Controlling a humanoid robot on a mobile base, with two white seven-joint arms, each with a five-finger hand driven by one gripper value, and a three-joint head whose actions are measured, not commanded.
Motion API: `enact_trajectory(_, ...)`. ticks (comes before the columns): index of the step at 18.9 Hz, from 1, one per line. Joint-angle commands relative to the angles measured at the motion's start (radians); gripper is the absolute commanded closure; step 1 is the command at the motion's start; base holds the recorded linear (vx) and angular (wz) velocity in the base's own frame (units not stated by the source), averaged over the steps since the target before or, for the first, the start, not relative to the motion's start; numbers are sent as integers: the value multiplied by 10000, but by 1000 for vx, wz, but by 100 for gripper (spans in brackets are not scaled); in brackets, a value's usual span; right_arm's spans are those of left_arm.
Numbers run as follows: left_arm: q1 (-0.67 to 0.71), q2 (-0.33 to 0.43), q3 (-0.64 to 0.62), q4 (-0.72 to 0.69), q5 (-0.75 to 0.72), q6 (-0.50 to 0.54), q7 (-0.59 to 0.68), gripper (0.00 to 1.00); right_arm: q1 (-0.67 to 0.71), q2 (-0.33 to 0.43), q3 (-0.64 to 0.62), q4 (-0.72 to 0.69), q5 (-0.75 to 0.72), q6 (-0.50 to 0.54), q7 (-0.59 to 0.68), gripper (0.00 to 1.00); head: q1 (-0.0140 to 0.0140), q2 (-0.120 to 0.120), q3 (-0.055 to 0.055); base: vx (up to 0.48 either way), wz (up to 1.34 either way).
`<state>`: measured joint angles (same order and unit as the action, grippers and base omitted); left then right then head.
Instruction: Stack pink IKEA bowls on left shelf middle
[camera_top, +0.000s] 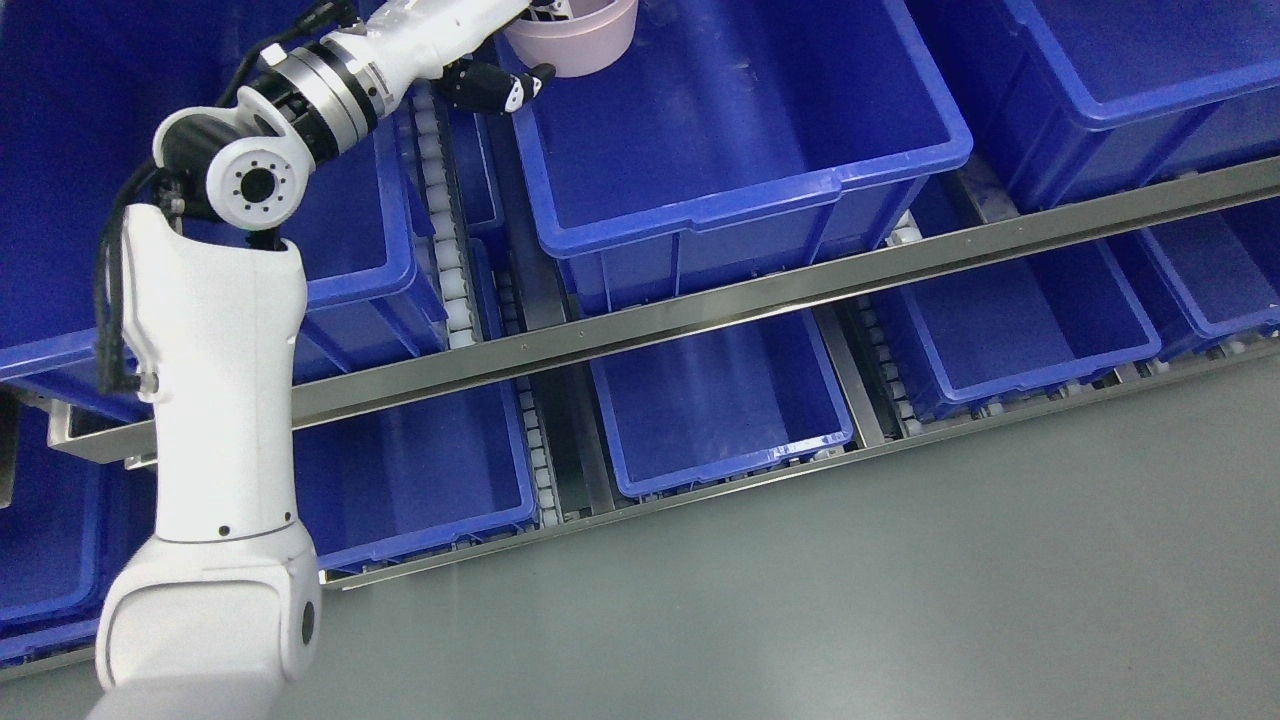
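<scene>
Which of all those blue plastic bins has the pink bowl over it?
The large blue plastic bin in the upper row's middle. The pale pink bowl, held by the robot's left hand, sits over its far-left corner; no bowl shows at the other bins.

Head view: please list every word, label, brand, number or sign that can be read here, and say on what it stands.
None: no readable text shows in this view.
The pale pink plastic bowl, the blue plastic bins, the steel shelf rail and the white robot arm show no print.
</scene>
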<state>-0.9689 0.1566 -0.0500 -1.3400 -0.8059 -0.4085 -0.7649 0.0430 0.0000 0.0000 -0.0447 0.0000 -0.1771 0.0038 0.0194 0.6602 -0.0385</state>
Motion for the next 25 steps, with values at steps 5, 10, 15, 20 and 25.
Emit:
enact_trajectory(5, 408, -676, -374, 361, -133, -11, -21, 91, 0, -175, -107, 2, 77, 7, 8, 0, 0, 0, 0, 0, 0)
enact_trajectory(10, 118, -1392, -283, 361, -133, 81, 40, 59, 0, -175, -107, 2, 77, 7, 8, 0, 0, 0, 0, 0, 0)
enact_trajectory(15, 316, -1392, 788, 300, 111, 188, 1598, 26, 0, -175, -107, 2, 77, 7, 8, 0, 0, 0, 0, 0, 0)
enact_trajectory(20, 760, -1392, 1313, -96, 5671, 3603, 8116, 6, 0, -175, -107, 2, 77, 7, 8, 0, 0, 0, 0, 0, 0)
enact_trajectory(25, 2387, -1392, 471, -2688, 6433, 5111, 8861, 0, 0, -175, -107, 2, 77, 7, 8, 0, 0, 0, 0, 0, 0)
